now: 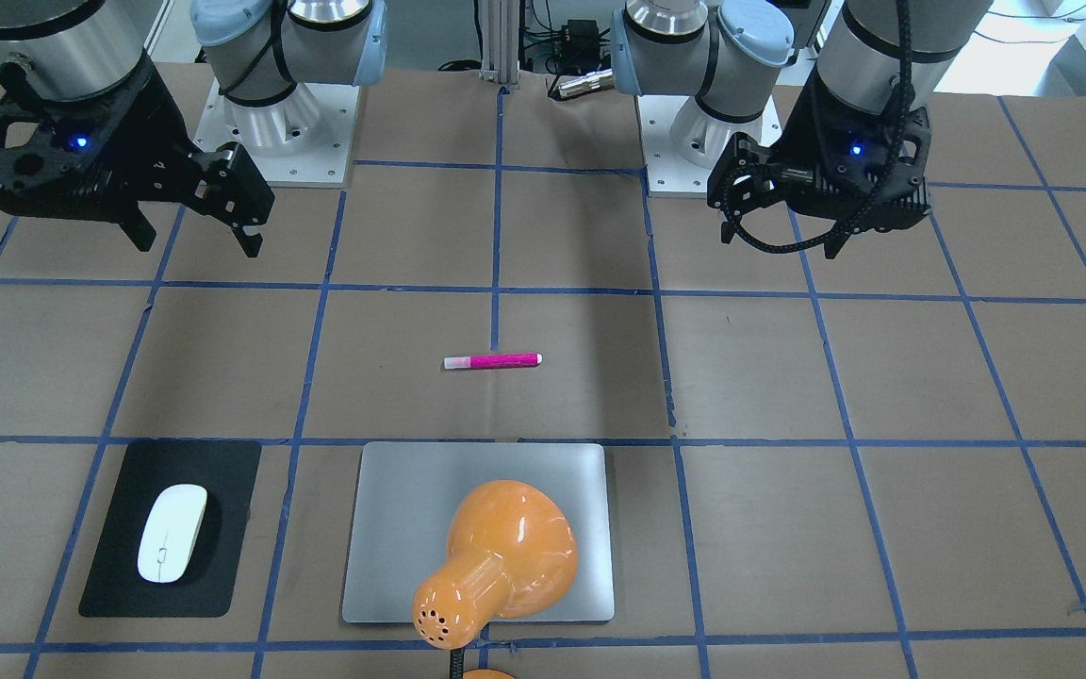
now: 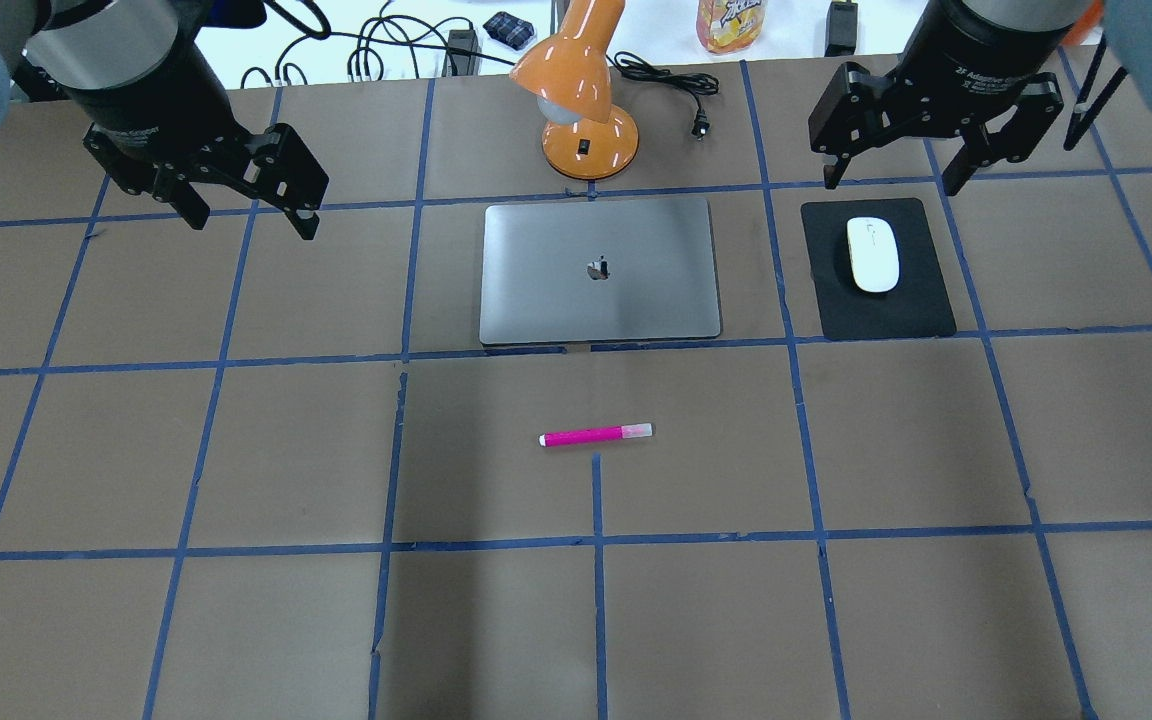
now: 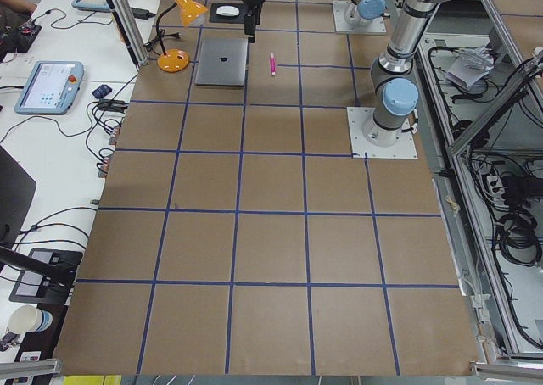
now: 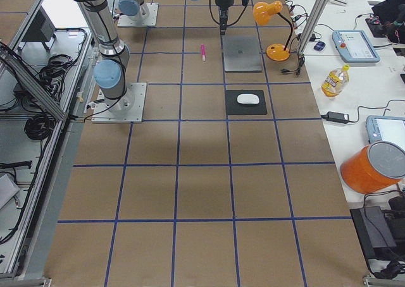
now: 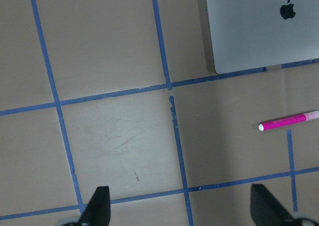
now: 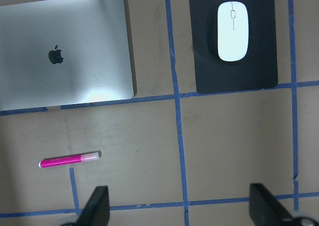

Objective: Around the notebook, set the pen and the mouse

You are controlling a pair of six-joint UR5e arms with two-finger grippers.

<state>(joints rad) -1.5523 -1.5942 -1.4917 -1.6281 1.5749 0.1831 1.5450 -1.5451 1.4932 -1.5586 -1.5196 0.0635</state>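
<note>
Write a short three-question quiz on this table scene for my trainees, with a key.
1. True or false: the mouse lies on the black mat.
2. Where is the pen?
A. On top of the notebook
B. On the bare table, apart from the notebook, on the robot's side of it
C. Held in the left jaws
3. Name the orange thing standing just beyond the notebook's far edge.

Key: 1 true; 2 B; 3 the lamp.
</note>
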